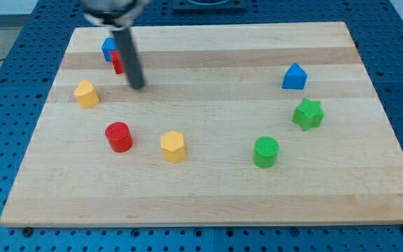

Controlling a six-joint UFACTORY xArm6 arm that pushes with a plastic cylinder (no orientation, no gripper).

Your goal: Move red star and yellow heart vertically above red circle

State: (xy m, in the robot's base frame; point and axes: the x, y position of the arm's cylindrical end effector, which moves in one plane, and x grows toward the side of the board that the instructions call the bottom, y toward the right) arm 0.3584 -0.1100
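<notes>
The red circle [119, 136] stands at the board's left-centre. The yellow heart [86, 93] lies up and to the left of it, near the left edge. The red star [117, 62] is at the top left, partly hidden behind my rod, touching a blue block [108, 48] just above it. My tip [138, 86] rests on the board just right of and below the red star, above the red circle and right of the yellow heart.
A yellow hexagon [173, 146] sits right of the red circle. A green cylinder [265, 152], a green star [308, 114] and a blue triangle block [294, 76] are on the right half. The wooden board [208, 196] lies on a blue perforated table.
</notes>
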